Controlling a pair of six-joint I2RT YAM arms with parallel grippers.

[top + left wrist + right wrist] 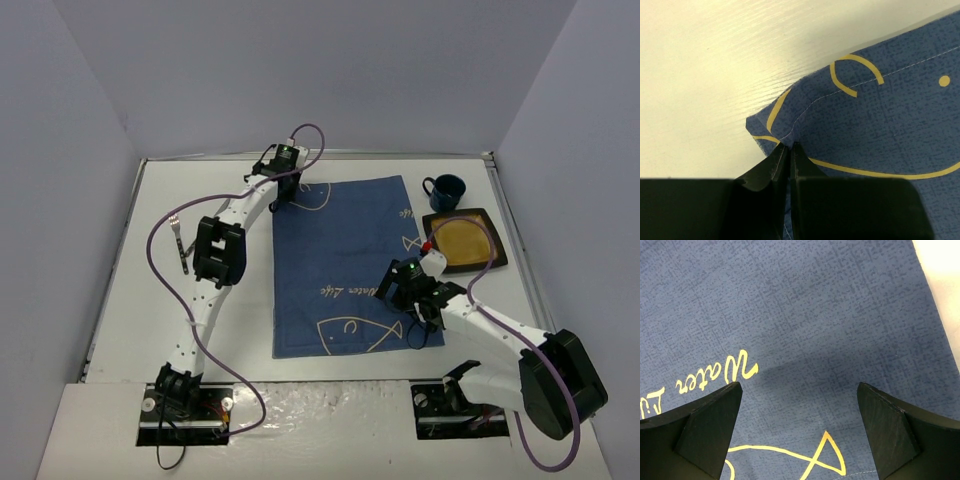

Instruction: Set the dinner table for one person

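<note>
The white tabletop (120, 300) lies under everything, a fork (180, 243) near its left edge. The left hand (788, 147) is clamped on the far corner of the blue cloth (340, 260). The right hand (797, 390), spread apart, hangs over the cloth. A mug (446, 190) and plate (465, 240) sit by the right edge.

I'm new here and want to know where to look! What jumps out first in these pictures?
The big blue cloth with yellow fish, spread mid-way on the white table, grabs the eye first. The left gripper pinches its far left corner; the right gripper hangs open over its near right part. A square plate and blue mug sit at its right, a fork at its left.
</note>
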